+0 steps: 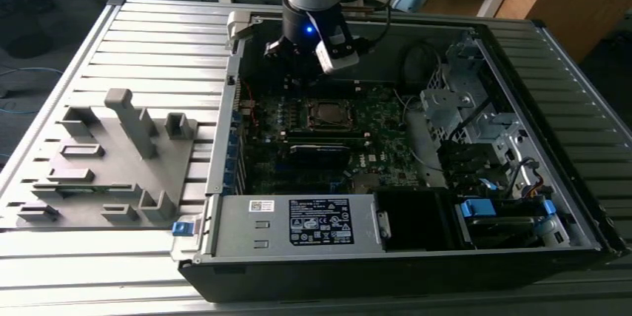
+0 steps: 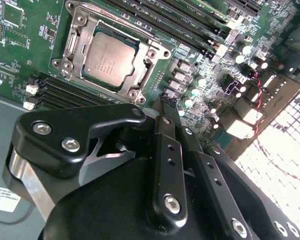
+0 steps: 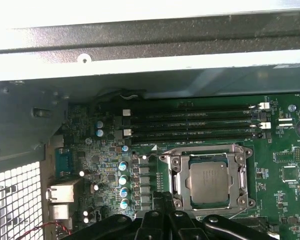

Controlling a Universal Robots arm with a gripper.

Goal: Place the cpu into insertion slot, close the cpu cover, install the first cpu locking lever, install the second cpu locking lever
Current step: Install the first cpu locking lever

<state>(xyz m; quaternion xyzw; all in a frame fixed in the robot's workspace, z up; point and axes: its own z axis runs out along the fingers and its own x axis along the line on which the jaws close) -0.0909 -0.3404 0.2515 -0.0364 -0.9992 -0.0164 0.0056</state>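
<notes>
Slatted grey benchtop bears the open computer case. Our cpu lies flat in the insertion slot, just beyond the fingertips, with the cpu cover framing it and seemingly down. We judge the chip light, stiff and thin, fragile underneath, best taken by its bare edges. The cover looks a springy plate, to be pressed at its frame. Our gripper hovers above the green motherboard, fingers pressed together, holding nothing.
</notes>
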